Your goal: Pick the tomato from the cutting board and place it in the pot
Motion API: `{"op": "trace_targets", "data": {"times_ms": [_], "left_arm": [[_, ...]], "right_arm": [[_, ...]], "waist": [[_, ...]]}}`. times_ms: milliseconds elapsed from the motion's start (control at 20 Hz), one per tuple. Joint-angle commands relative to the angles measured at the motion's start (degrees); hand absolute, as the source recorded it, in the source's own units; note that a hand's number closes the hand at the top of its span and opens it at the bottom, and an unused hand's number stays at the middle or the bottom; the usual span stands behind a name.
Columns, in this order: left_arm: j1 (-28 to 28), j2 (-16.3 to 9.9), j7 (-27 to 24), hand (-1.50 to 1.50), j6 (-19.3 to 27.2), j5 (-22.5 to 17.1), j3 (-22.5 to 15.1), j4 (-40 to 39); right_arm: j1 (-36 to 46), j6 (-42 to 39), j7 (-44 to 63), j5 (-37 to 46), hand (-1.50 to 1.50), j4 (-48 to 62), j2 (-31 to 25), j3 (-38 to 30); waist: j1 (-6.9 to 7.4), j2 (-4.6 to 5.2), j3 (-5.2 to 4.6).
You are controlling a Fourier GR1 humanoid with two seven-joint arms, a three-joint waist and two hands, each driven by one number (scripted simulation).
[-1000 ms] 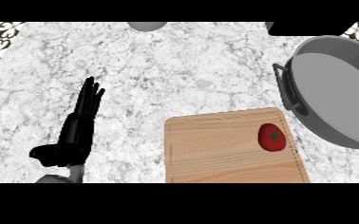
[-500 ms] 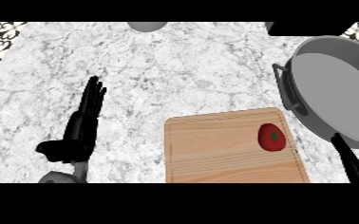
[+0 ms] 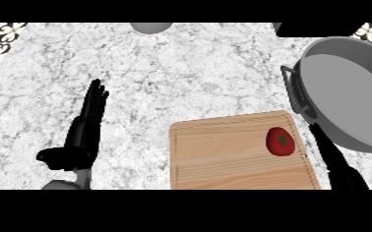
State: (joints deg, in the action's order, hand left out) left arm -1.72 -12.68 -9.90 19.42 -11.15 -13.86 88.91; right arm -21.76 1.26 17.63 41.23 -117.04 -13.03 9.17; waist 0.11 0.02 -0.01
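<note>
Right robot hand (image 3: 335,159) comes in at the surface's near right corner, fingers straight and together, holding nothing, just beside the cutting board's (image 3: 232,157) right edge. Left robot hand (image 3: 81,132) rests open at the near left, fingers apart from the thumb, pointing away. The tomato (image 3: 280,141) lies on the board near its far right corner, not yet grasped. The pot (image 3: 341,91) sits at the surface's right edge, just beyond the board. Grey round object (image 3: 151,27) at far edge, partly cut off.

Risk: the tomato is round and close to the board's edge; a sideways touch from straight fingers could roll it off toward the pot's handle (image 3: 294,91). The lift could also clip the pot rim.
</note>
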Motion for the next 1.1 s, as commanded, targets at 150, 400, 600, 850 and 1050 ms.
{"op": "trace_targets", "data": {"times_ms": [150,400,600,850,1050], "left_arm": [[4.2,1.4,-3.3,0.00,-3.6,1.8,1.8,-0.8],[0.3,1.8,2.3,0.00,-5.1,2.3,4.3,1.3],[3.7,4.3,3.4,0.00,-3.2,6.1,2.6,4.9],[0.5,5.8,3.8,0.00,-3.9,7.2,5.5,2.3],[3.0,5.2,-0.2,0.00,-5.7,5.8,5.8,0.1]], "right_arm": [[-0.3,0.7,-5.1,-0.1,-1.50,4.2,0.7,-2.1],[9.0,0.5,-3.3,2.0,-1.50,13.4,3.0,-3.3],[7.0,1.7,-4.4,4.0,-1.50,13.5,4.4,-2.0],[9.8,0.6,-6.1,2.6,-1.50,16.0,3.8,-5.0],[10.3,10.6,-12.2,7.0,1.50,18.5,4.0,-5.6]], "waist": [[-0.25,-0.07,0.01],[-0.11,-0.04,0.01],[-0.16,-0.07,0.01],[-0.19,-0.06,0.01],[-0.24,-0.04,0.02]]}}
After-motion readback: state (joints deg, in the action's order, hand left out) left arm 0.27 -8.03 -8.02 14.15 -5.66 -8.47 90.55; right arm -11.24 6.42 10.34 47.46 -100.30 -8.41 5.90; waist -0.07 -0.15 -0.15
